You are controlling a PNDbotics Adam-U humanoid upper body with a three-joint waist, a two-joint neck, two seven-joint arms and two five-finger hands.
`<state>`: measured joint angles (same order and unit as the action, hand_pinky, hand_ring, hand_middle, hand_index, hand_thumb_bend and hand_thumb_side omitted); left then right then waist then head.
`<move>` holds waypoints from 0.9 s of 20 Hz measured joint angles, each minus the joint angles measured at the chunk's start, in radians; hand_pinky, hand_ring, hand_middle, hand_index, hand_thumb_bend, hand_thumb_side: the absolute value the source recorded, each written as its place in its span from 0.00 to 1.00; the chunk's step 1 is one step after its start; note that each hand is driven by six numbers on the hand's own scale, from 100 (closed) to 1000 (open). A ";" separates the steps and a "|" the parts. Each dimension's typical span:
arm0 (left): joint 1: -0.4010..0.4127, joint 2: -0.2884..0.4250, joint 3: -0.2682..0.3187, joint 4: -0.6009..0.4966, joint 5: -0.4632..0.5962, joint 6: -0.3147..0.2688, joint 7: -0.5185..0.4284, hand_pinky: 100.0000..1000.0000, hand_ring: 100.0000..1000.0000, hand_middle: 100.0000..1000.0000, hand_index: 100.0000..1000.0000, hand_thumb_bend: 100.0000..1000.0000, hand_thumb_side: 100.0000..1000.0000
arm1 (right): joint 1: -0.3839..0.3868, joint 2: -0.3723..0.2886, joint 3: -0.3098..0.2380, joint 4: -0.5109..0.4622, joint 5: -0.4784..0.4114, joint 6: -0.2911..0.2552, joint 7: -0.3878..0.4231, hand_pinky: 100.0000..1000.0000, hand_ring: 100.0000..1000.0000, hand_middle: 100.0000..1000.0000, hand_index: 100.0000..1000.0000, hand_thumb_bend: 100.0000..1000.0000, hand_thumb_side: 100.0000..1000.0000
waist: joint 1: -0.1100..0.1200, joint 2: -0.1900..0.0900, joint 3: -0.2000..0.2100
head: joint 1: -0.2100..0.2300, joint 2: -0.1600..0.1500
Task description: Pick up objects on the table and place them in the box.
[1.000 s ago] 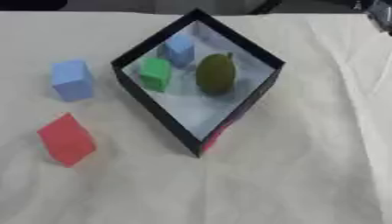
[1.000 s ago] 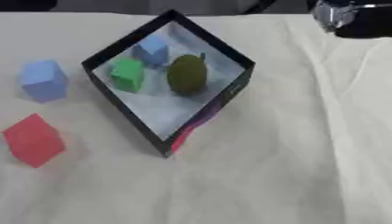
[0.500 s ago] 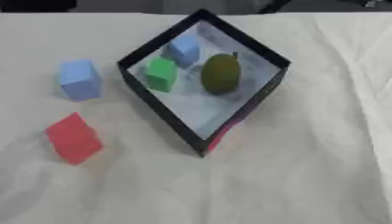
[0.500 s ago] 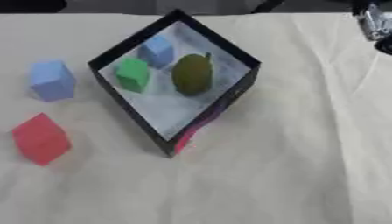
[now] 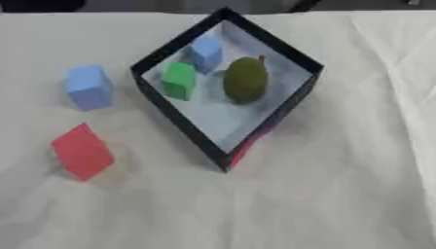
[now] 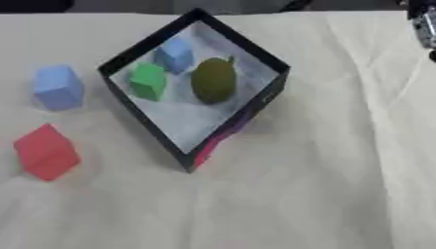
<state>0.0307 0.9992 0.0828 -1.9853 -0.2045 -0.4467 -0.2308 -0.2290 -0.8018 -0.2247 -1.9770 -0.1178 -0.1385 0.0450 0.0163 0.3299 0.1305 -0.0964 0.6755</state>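
Black-walled square box [image 5: 170,109] with a pale grey floor sits turned like a diamond in the upper middle of the frame, on a counter [image 5: 340,194] covered with a cream cloth that shows soft creases, most of them toward the right and lower edges. Inside the box lie three things: a small light-blue cube [image 5: 205,52] in the upper corner, a green cube [image 5: 179,80] just below and left of it, and an olive-green, pear-shaped fruit [image 5: 246,79] with a short stem to their right (the fruit and the green cube are near each other but apart). A strip of pink-red shows along the outside of the box's lower right wall.

Outside the box, to its left, stand two more blocks with matte, foam-like faces: a larger light-blue cube [image 5: 88,87] near the box's left corner, and a red cube [image 5: 81,151] below it at the lower left, lying flat, turned at an angle. The two are close together with a small gap between them, and nothing lies between them and the box.

Only a sliver of the robot's right hand [image 6: 423,24], dark with silver parts, shows at the upper right edge of the right eye view, well away from the box; whether its fingers are open or closed cannot be told. The left hand shows in neither view.
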 measured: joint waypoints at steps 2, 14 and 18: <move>-0.011 0.040 -0.022 0.000 -0.017 0.031 -0.026 0.91 0.88 0.84 0.90 0.00 0.62 | 0.000 0.000 -0.002 0.000 0.000 0.002 0.002 0.90 0.74 0.69 0.83 0.00 0.44 | 0.000 0.000 -0.003 | 0.000 0.000; -0.094 0.189 -0.192 -0.004 -0.100 0.315 -0.110 0.91 0.86 0.79 0.86 0.10 0.78 | 0.000 0.009 -0.003 0.001 0.000 0.019 0.005 0.90 0.73 0.69 0.83 0.00 0.44 | 0.011 0.000 -0.013 | 0.011 0.000; -0.105 0.190 -0.222 -0.006 -0.136 0.333 -0.120 0.90 0.86 0.80 0.86 0.17 0.76 | 0.001 0.010 -0.006 0.007 0.000 0.021 0.007 0.90 0.73 0.68 0.83 0.00 0.44 | 0.012 0.000 -0.015 | 0.018 0.000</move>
<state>-0.0745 1.1891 -0.1389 -1.9909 -0.3401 -0.1142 -0.3512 -0.2277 -0.7917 -0.2311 -1.9699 -0.1173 -0.1176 0.0517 0.0284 0.3298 0.1152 -0.0785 0.6752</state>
